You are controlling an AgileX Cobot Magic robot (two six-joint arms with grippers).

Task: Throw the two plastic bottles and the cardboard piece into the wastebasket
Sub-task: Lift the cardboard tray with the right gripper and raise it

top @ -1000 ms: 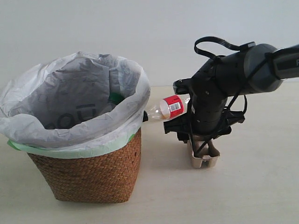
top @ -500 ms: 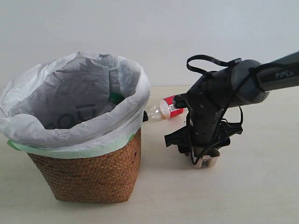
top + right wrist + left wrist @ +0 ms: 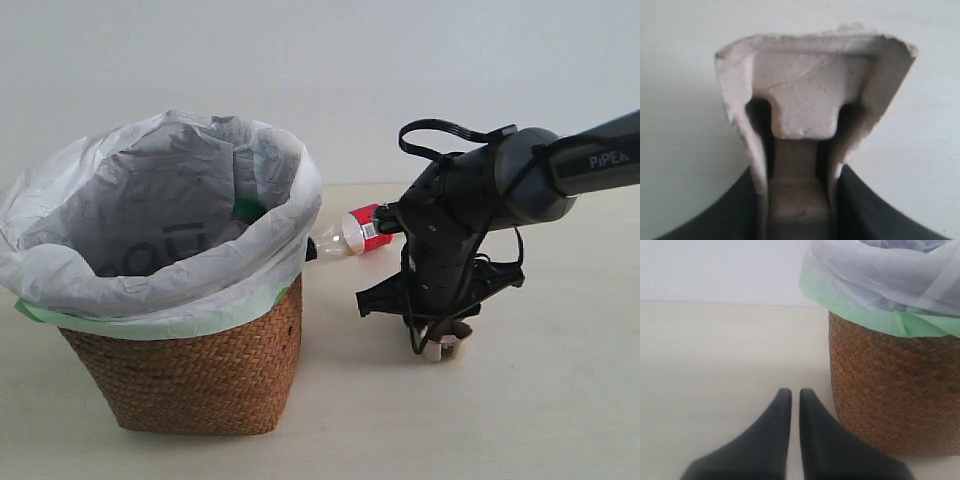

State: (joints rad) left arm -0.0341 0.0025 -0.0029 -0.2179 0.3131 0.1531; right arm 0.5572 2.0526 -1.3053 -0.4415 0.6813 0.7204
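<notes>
Scanning from the desk's left edge, I am seeing the left gripper [image 3: 795,400] hanging just beside the wastebasket [image 3: 890,390], its fingers pressed almost together on nothing. Green of the larger bottle [image 3: 248,210] is showing inside the liner, so I am counting that one as in. The slimmer bottle [image 3: 355,232] is lying nearer the back edge, right of the wastebasket. Toward the right edge the right gripper [image 3: 432,338] is pointing down, pinching the cardboard piece [image 3: 810,100] low at the desk.

I am worrying about three things: the carried piece snagging on the liner's overhanging lip, the arm nudging the slimmer bottle just behind it and sending it rolling, and soft pulp buckling out of so narrow a pinch.

The slimmer bottle's long axis is running roughly along the back edge, neck pointing left at the liner. The cardboard piece's length is running straight out from between the fingers, flared rim leading.
</notes>
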